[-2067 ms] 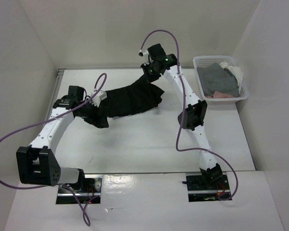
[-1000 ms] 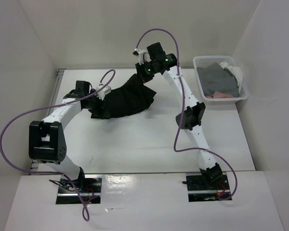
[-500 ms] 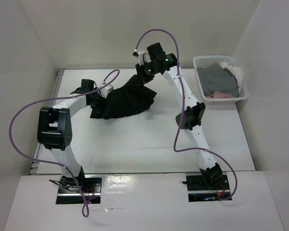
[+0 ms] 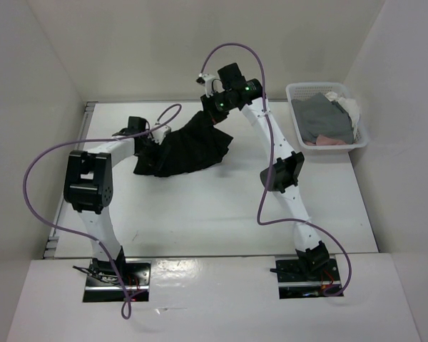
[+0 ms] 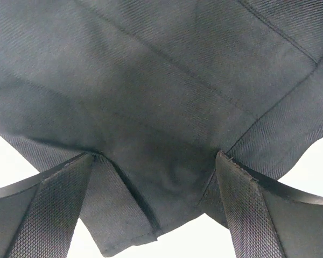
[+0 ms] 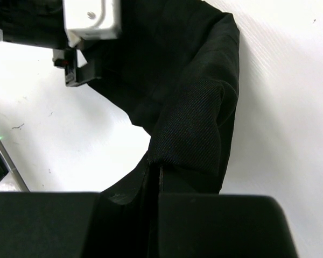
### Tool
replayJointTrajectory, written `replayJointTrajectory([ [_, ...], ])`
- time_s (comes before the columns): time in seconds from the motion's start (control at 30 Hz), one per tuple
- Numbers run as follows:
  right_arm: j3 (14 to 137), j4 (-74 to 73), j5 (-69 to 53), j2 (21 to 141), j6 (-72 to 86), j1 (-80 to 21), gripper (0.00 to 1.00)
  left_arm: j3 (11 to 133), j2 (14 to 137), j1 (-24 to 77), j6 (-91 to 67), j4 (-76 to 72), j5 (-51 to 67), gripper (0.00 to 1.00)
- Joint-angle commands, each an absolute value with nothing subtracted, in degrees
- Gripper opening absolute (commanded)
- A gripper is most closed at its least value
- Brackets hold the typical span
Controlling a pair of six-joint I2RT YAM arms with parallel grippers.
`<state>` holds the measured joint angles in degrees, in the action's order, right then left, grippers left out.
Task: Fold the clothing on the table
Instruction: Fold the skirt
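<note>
The clothing [image 4: 189, 148], a black pleated skirt, lies bunched on the white table [image 4: 200, 214] at the back middle. My right gripper [image 4: 214, 109] is shut on the skirt's far right end and holds it lifted; in the right wrist view the jaws [image 6: 159, 174] are pinched on a fold of black cloth [image 6: 196, 123]. My left gripper [image 4: 151, 139] is at the skirt's left part. In the left wrist view it [image 5: 154, 156] stands wide open, with the pleated hem [image 5: 151, 107] lying between its mesh-textured fingers [image 5: 51, 204].
A white mesh basket [image 4: 296, 91] stands at the back right, holding a grey garment [image 4: 321, 117], a pink cloth and some white cloth. A metal rail [image 4: 88, 108] runs along the table's left edge. White walls close in the left, back and right sides.
The left arm has moved toward the back, and its open gripper has come down onto the skirt's left part. The skirt is about as wide as before. The right gripper has held still for the last second.
</note>
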<state>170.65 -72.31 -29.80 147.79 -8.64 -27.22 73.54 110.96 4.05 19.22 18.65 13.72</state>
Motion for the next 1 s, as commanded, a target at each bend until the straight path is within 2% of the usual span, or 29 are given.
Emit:
replayJointTrajectory([
  [0.0,173.32,-73.48,-30.42,147.74,-9.40,-27.33,0.00,75.41,113.12,7.11,17.06,20.03,12.05,1.00],
  [0.43,173.32,-71.72,-27.33,147.13,-7.65,-18.99,0.00,74.18,110.48,17.39,13.72,26.98,13.97,1.00],
  [0.63,171.22,-69.87,-28.47,145.20,-5.28,-18.28,0.00,74.71,106.80,18.63,13.18,28.21,16.08,1.00],
  [0.97,169.37,-70.40,-31.11,142.29,-5.80,-28.47,0.00,73.65,103.28,19.16,12.66,28.21,17.31,1.00],
])
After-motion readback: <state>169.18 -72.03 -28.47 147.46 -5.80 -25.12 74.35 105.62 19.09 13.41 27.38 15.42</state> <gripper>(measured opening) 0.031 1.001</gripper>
